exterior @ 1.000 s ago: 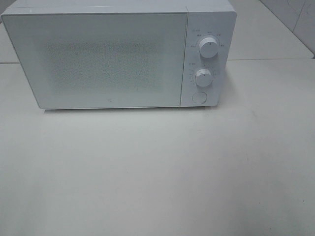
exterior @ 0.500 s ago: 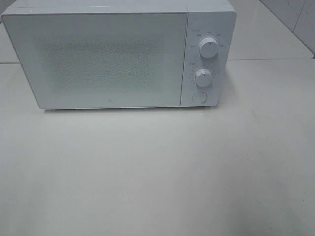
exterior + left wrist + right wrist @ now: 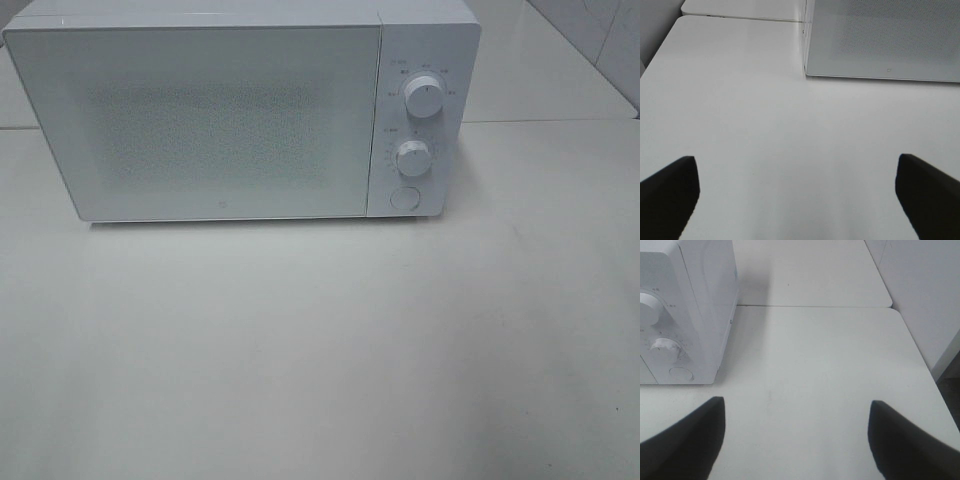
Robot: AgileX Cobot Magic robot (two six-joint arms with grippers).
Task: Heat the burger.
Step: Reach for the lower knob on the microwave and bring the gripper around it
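Bare white tabletop [image 3: 320, 350] beneath both tools. Ahead of left tool [image 3: 796, 167], microwave [image 3: 220, 120], door shut. Ahead of right tool [image 3: 796, 407], toward the other arm's side, knobs [image 3: 665, 347]. Both tools spread wide, holding nothing. No burger in view; perhaps behind that door, cannot tell. Likely light, soft, layered: best pinched gently across the bun.

My overhead view is softly, evenly lit, a little grainy with a greenish cast. The microwave [image 3: 220, 120] throws a faint shadow at its base. In the wrist views my fingertips [image 3: 670, 197] are dark, blurred shapes in the lower corners.
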